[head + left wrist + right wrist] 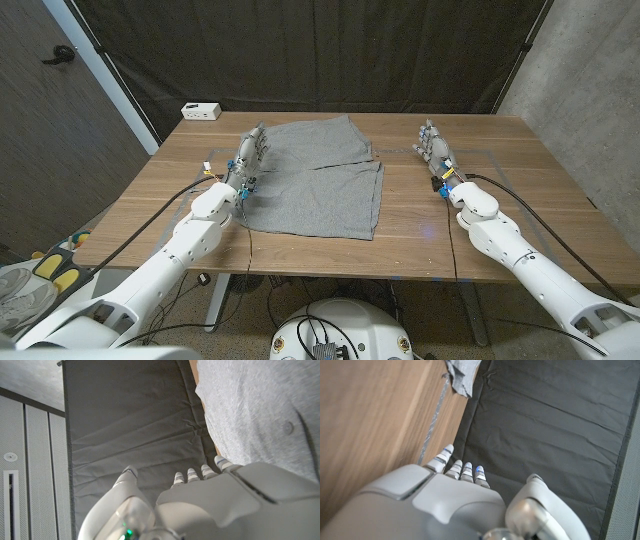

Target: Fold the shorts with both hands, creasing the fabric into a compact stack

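Grey shorts [318,175] lie spread on the wooden table [420,225], waistband toward the left and legs toward the right. My left hand [249,152] stands at the shorts' left edge, fingers apart and holding nothing. In the left wrist view the grey fabric [260,415] with a small button lies beside my left hand [210,500]. My right hand [435,147] hovers above bare wood to the right of the shorts, apart from them, fingers straight and empty. The right wrist view shows my right hand [455,500] and a corner of the shorts [460,375] farther off.
A small white box [201,110] sits at the table's far left corner. A dark curtain [320,50] hangs behind the table. Bare wood surrounds the shorts on the right and along the near edge. Cables run along both arms.
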